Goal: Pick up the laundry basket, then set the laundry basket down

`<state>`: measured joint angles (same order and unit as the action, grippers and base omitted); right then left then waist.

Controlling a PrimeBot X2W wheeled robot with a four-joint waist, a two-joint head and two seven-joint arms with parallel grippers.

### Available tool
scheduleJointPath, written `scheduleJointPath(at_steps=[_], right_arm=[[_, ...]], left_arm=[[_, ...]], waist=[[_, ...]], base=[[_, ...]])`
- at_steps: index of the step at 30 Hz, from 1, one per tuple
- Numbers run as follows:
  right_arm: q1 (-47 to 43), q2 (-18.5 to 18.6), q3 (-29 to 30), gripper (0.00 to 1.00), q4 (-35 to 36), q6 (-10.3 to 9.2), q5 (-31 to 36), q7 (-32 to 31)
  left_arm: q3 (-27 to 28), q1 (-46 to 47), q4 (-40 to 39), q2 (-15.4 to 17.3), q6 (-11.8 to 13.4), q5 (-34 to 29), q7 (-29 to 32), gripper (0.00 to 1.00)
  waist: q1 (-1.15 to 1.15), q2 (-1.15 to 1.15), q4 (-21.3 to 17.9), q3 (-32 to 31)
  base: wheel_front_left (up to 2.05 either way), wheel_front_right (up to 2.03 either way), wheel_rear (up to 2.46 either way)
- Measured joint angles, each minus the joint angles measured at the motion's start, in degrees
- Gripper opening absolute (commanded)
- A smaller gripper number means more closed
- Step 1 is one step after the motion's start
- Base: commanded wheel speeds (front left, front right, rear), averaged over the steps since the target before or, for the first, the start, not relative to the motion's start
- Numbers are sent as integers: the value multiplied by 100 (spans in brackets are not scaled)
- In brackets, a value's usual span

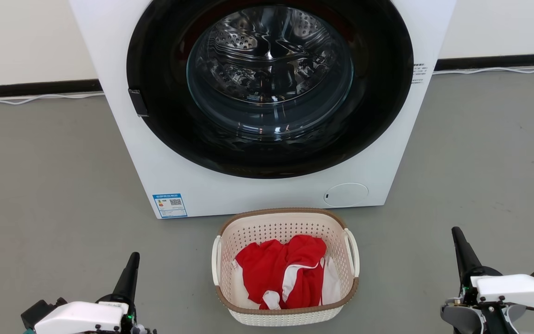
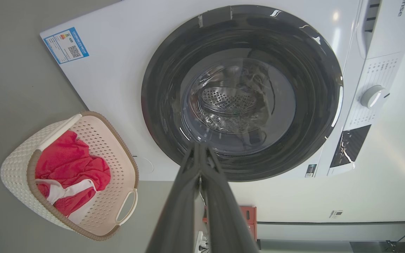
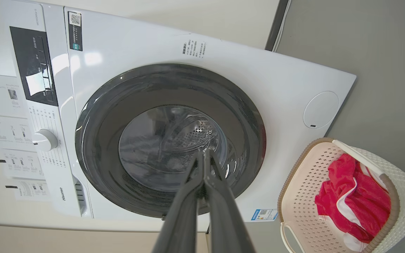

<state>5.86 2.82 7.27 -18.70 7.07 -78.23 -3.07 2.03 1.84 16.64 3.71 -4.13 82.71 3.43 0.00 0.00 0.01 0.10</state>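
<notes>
- The laundry basket (image 1: 285, 317) is being borne upright by the grey floor (image 1: 63, 185). It is standing just in front of the white washing machine (image 1: 248, 195), not touching it, and between the two tools.
- A crumpled red and white garment (image 1: 285, 269) is being held inside the basket, on its bottom.
- The basket's white loop handles (image 1: 216, 260) are being left untouched on its left and right sides.
- The left tool (image 1: 132, 260) is being held narrow, with its two dark fingers pressed together and empty. It is being held low at the basket's left, well apart from it, with the fingers pointed toward the machine.
- The right tool (image 1: 457, 234) is likewise being held narrow and empty at the basket's right, well apart from it.
- In each wrist view the closed fingers are being aimed at the machine's round dark door (image 2: 241, 91), and the steel drum is being seen through its glass.
- A blue label (image 1: 169, 205) is being shown near the machine's lower left corner.
</notes>
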Motion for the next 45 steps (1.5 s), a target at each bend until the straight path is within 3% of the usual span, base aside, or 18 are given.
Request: scheduleJointPath(at_steps=[19,45], right_arm=[[-30,-9,27,0,285,0,-1354,-298],[-32,-10,27,0,288,0,-1357,-298]], left_arm=[[272,113,-78,-142,-254,914,294,0],[281,114,-85,-142,-293,918,294,0]], waist=[[0,0,-1,8],[0,0,-1,8]], base=[[0,0,0],[0,0,0]])
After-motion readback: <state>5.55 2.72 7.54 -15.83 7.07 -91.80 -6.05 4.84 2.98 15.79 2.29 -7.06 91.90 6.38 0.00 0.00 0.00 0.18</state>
